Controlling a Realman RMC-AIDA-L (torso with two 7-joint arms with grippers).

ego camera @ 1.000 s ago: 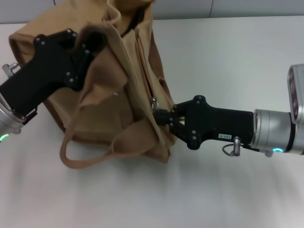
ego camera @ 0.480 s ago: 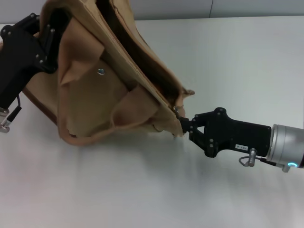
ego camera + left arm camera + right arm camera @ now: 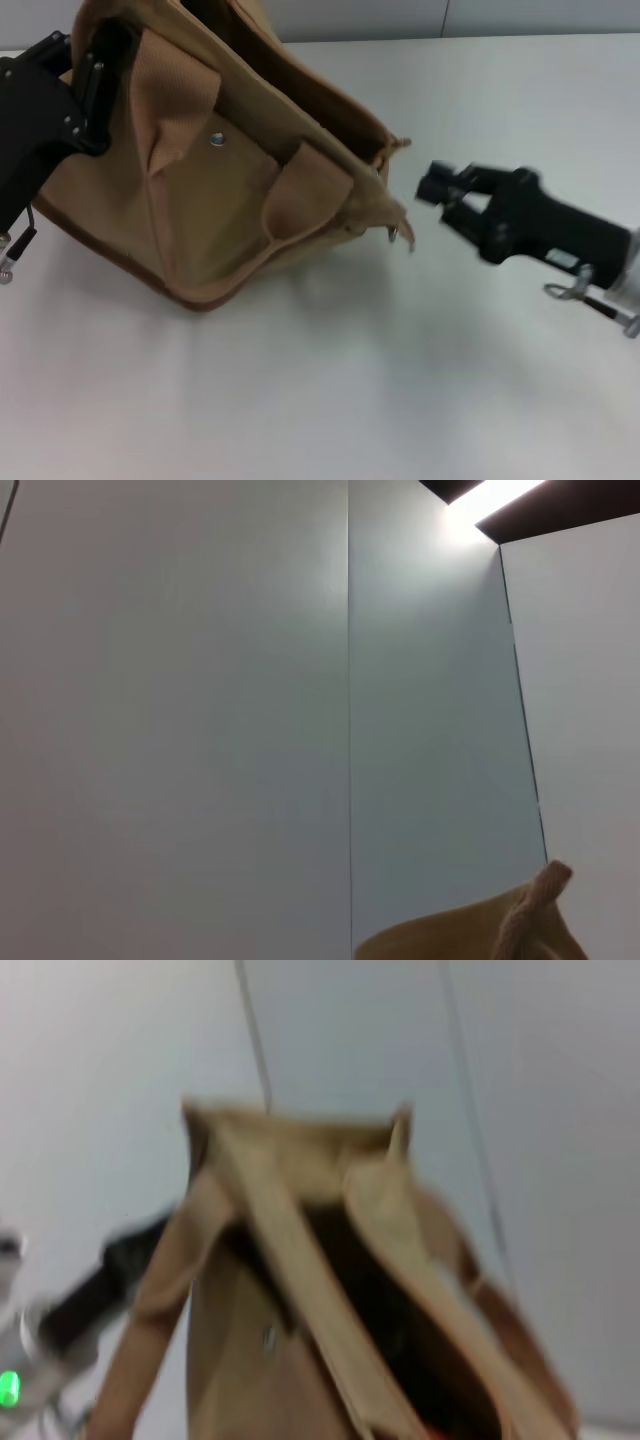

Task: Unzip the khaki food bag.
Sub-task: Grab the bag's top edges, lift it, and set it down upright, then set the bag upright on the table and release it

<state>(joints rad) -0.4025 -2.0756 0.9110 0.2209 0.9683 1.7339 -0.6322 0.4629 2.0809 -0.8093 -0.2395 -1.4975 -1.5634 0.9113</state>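
Note:
The khaki food bag (image 3: 210,200) lies tilted on the white table, front pocket and metal snap (image 3: 217,140) facing up. Its top is parted, with a dark gap along the zipper line. The zipper pull (image 3: 394,235) hangs free at the bag's right corner. My left gripper (image 3: 95,75) is shut on the bag's far left end and holds it up. My right gripper (image 3: 440,200) is nearly shut and empty, a little to the right of that corner and clear of the bag. The right wrist view looks into the open bag (image 3: 330,1260). The left wrist view shows only a tan edge (image 3: 480,935).
The white table (image 3: 330,400) stretches in front of and to the right of the bag. A grey wall (image 3: 520,15) runs along the back edge. My left arm (image 3: 90,1300) shows beyond the bag in the right wrist view.
My right gripper has let go of the zipper pull and drawn back to the right and up. The bag has tipped back to the left, its top now open wider.

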